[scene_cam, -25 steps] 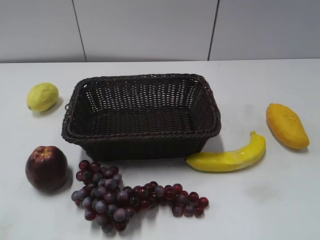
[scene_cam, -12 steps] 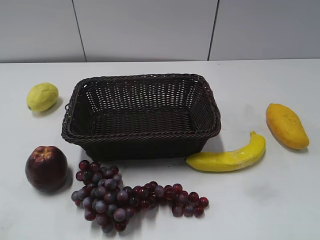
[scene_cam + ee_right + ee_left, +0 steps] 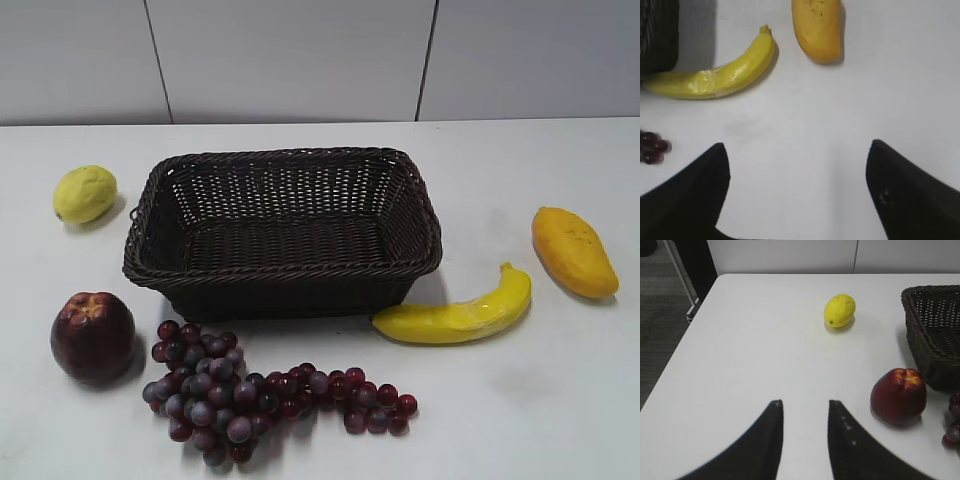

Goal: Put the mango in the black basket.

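Observation:
The orange-yellow mango (image 3: 572,252) lies on the white table at the right, also at the top of the right wrist view (image 3: 817,28). The black basket (image 3: 283,229) stands empty in the middle; its corner shows in the left wrist view (image 3: 935,335). My right gripper (image 3: 797,150) is open wide and empty, above bare table short of the mango. My left gripper (image 3: 804,404) is open and empty, over bare table left of the apple. Neither gripper shows in the exterior view.
A yellow banana (image 3: 460,312) lies between basket and mango. A lemon (image 3: 84,193) sits left of the basket, a red apple (image 3: 93,336) at front left, purple grapes (image 3: 250,393) in front of the basket. The table's left edge (image 3: 675,355) shows in the left wrist view.

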You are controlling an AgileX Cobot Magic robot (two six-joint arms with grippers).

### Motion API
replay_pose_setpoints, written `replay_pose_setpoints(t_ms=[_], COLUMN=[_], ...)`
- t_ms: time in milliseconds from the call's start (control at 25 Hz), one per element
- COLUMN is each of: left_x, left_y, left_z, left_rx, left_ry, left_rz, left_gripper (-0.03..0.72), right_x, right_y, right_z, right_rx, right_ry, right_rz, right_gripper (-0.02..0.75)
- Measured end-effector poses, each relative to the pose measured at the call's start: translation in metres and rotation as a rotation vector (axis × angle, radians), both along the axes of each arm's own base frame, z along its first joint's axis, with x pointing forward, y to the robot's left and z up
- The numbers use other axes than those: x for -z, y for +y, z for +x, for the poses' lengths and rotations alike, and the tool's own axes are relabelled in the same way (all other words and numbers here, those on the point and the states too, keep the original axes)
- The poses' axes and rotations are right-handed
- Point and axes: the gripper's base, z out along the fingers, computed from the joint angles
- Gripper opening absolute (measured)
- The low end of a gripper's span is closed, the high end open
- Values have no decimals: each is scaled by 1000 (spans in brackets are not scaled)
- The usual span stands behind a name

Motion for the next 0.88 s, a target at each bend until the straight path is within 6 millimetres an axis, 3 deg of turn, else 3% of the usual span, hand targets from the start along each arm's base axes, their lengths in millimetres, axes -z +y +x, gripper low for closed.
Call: replay_pose_setpoints(t_ms=[360, 640, 880], left_x=[0, 0, 0], left_y=[0, 0, 0], left_z=[0, 0, 0], left_rx=[0, 0, 0], left_ry=[0, 0, 0], left_rz=[0, 0, 0], left_gripper=[240, 240, 240], right_x=[19, 55, 98], right_y=[-2, -4, -8], right_z=[91, 145, 174], right_rx=[9, -25, -55], right_ry=[126, 225, 294], right_rz=[-1, -22, -70], right_gripper=[652, 652, 652])
